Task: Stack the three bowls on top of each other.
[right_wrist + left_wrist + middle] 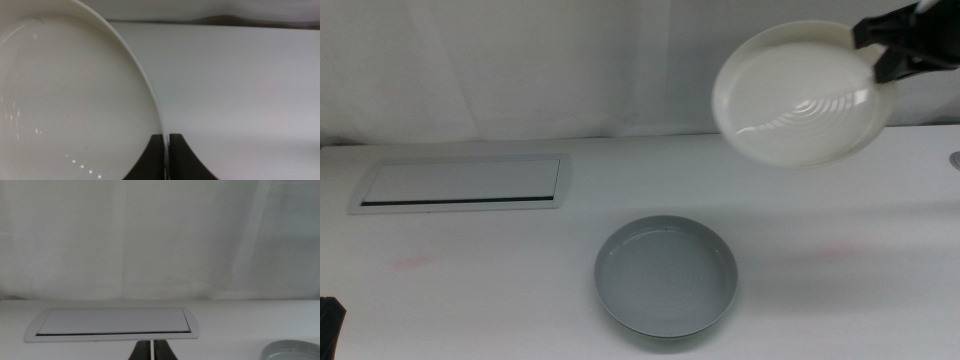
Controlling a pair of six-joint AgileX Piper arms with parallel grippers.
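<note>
Gripping cream bowl (804, 95) rim aloft, right gripper (882, 52); left gripper (151, 351) clenched.

The right gripper (882, 52) enters at 2 o'clock of the frame, jaws clamped on the rim of the cream white bowl (803, 95). That bowl hangs in the air, tilted, its hollow facing the camera. The grey bowl (666, 276) sits flat on the white table (470, 300) at 6 o'clock, well apart from it. A flat rectangular white panel (460, 184) lies at 9 o'clock.
</note>
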